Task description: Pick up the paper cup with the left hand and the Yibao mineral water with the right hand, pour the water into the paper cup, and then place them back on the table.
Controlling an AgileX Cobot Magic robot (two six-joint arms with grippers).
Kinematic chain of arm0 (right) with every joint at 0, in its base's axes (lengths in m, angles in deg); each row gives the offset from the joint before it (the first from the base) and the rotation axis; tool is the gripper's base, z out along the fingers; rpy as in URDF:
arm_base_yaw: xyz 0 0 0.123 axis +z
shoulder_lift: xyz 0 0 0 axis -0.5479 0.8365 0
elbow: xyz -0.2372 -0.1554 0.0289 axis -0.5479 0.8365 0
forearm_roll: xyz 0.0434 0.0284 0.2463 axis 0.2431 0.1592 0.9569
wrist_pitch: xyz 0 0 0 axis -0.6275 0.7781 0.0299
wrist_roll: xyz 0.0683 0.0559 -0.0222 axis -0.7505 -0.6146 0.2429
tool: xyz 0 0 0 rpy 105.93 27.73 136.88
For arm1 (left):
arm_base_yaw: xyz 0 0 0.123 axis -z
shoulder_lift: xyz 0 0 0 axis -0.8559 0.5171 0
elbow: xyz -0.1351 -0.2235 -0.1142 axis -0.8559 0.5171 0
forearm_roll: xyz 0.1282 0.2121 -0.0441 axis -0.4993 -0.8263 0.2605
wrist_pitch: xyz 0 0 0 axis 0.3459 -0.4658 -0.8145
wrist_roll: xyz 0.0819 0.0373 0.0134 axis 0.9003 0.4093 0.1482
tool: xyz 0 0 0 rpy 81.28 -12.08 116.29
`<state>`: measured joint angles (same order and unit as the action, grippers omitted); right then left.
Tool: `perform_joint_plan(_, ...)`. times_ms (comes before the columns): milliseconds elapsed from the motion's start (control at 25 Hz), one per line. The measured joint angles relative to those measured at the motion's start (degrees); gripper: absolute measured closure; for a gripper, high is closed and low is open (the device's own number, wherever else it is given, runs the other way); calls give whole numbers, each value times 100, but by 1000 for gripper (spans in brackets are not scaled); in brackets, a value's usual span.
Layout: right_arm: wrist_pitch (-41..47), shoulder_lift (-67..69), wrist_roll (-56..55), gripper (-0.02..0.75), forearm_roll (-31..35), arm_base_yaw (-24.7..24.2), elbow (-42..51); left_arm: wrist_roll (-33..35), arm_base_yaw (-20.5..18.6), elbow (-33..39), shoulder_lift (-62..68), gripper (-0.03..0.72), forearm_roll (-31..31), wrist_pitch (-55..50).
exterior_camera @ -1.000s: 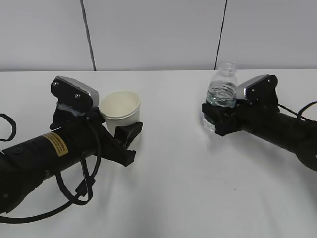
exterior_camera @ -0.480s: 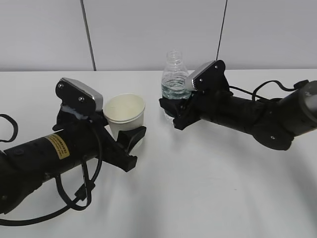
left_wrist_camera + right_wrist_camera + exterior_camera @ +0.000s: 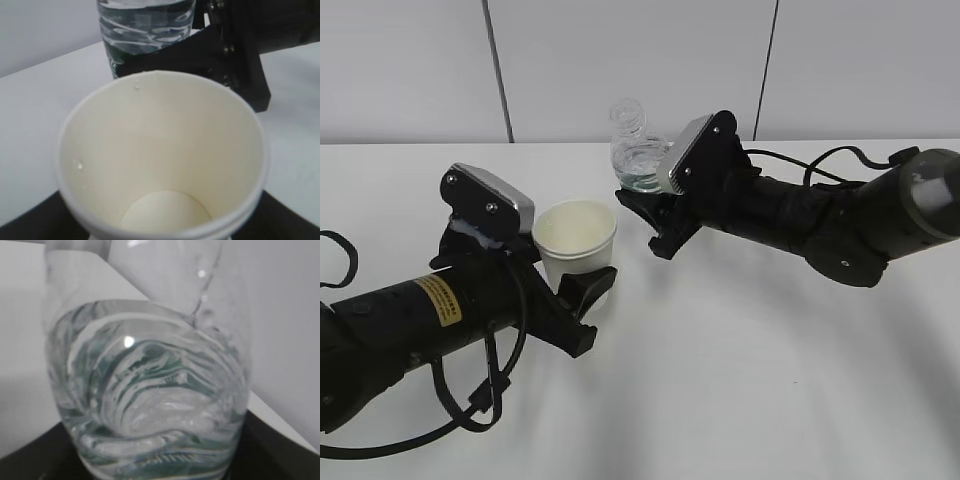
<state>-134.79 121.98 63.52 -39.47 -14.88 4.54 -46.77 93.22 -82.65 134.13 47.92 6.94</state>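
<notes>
I see my left hand (image 3: 582, 300) clamping the paper cup (image 3: 576, 243) and my right hand (image 3: 645, 215) gripping the tilted Yibao mineral water (image 3: 636, 147) just beside it.

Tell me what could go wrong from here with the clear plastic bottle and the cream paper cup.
1. The clear plastic water bottle, capless in the right gripper, already tilts left while its mouth sits beyond the cream paper cup rim; water could hit the white table.
2. The cup is thin paper held by the left gripper; a hard squeeze could deform it.
3. The grippers are close and might collide.
</notes>
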Motion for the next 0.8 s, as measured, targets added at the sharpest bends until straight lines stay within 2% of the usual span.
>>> perform_joint_plan(600, -287, 0, 2312, 268, -13, 0, -9, 0, 0, 0, 0, 230, -417, 213)
perform_joint_plan(800, -574, 0, 3072, 268, 204, 0, -9, 0, 0, 0, 0, 230, -465, 125)
